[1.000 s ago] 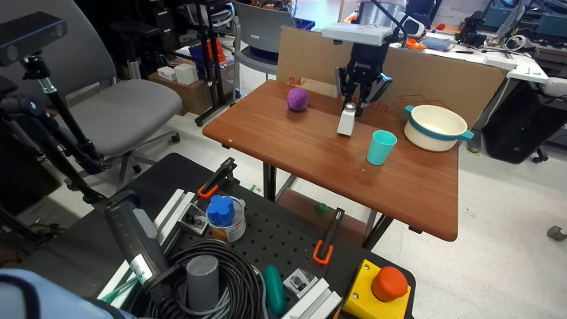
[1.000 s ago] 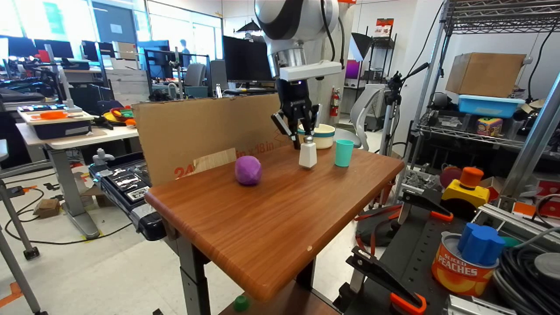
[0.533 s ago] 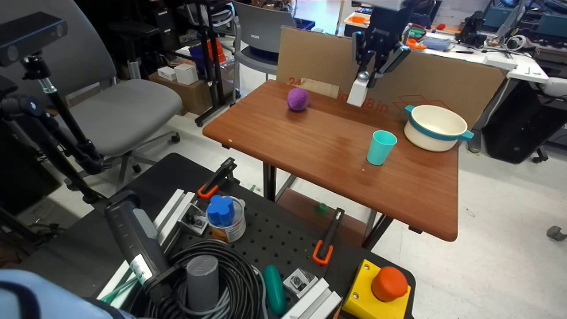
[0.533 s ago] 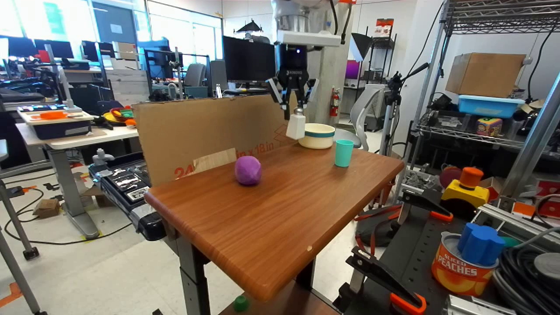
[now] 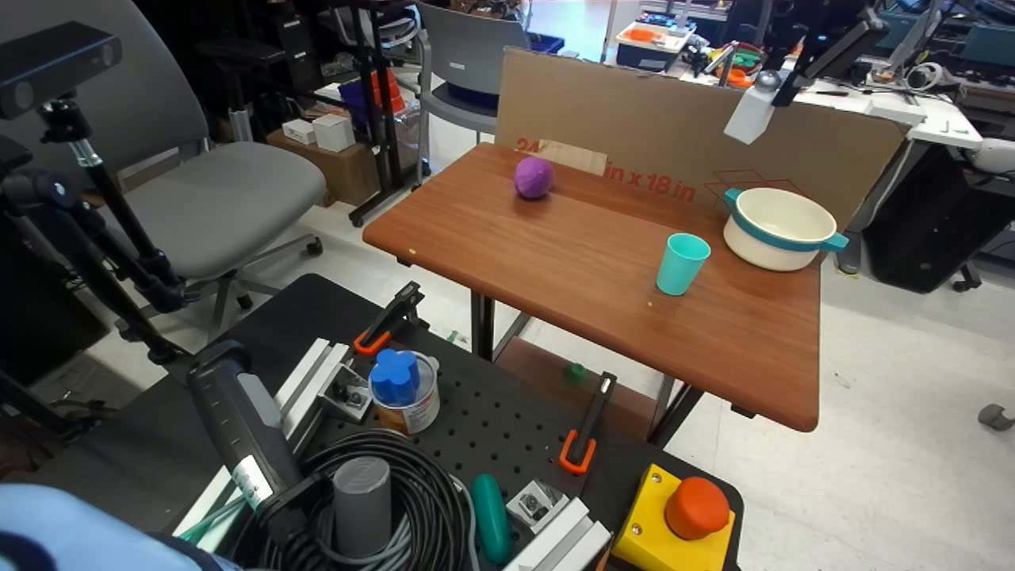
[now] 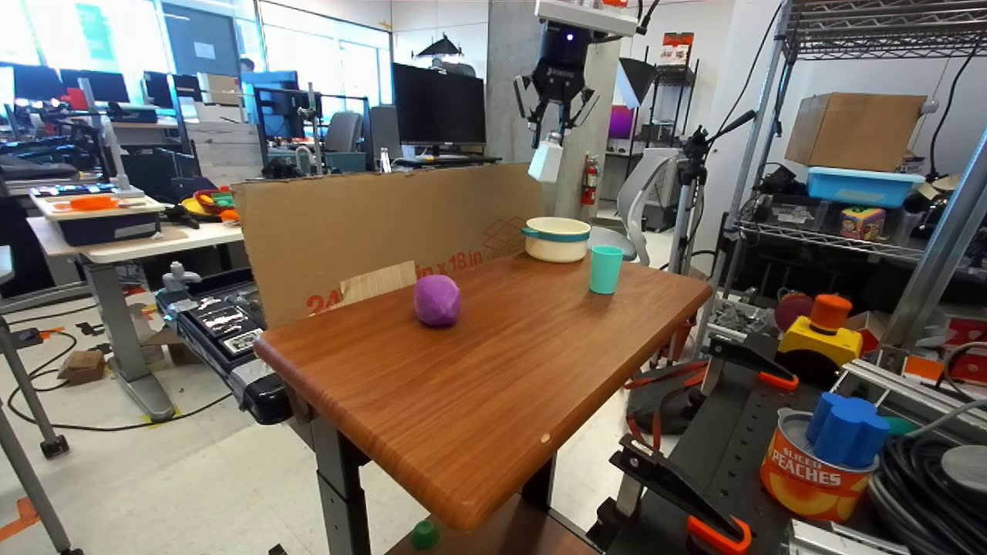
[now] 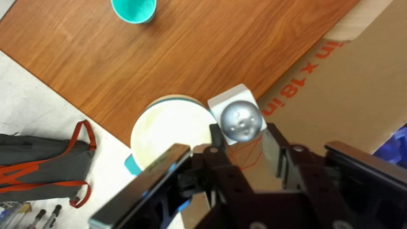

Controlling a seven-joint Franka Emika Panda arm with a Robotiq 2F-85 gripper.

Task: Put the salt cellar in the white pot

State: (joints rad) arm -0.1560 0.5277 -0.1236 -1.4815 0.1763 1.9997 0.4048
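The salt cellar (image 5: pixel 752 115), white with a silver-grey domed cap, hangs tilted in the air in both exterior views (image 6: pixel 545 163). My gripper (image 6: pixel 548 140) is shut on it near the cap. In the wrist view the cap (image 7: pixel 241 121) shows between the fingertips (image 7: pixel 244 131). The white pot (image 5: pixel 763 251), with teal rim and handles, stands at the table's back corner, also in an exterior view (image 6: pixel 555 248). The cellar is well above the pot's height and apart from it. In the wrist view the pot (image 7: pixel 168 130) lies just left of the cellar, partly hidden by a finger.
A teal cup (image 5: pixel 682 266) stands on the brown table (image 5: pixel 571 238) near the pot. A purple ball-like thing (image 5: pixel 534 178) sits toward the far end. A cardboard sheet (image 5: pixel 634 135) stands upright along the table's back edge.
My gripper has lifted the salt cellar from near the tabletop and carried it toward the pot, now high above the table. The pot, cup and purple ball have not moved.
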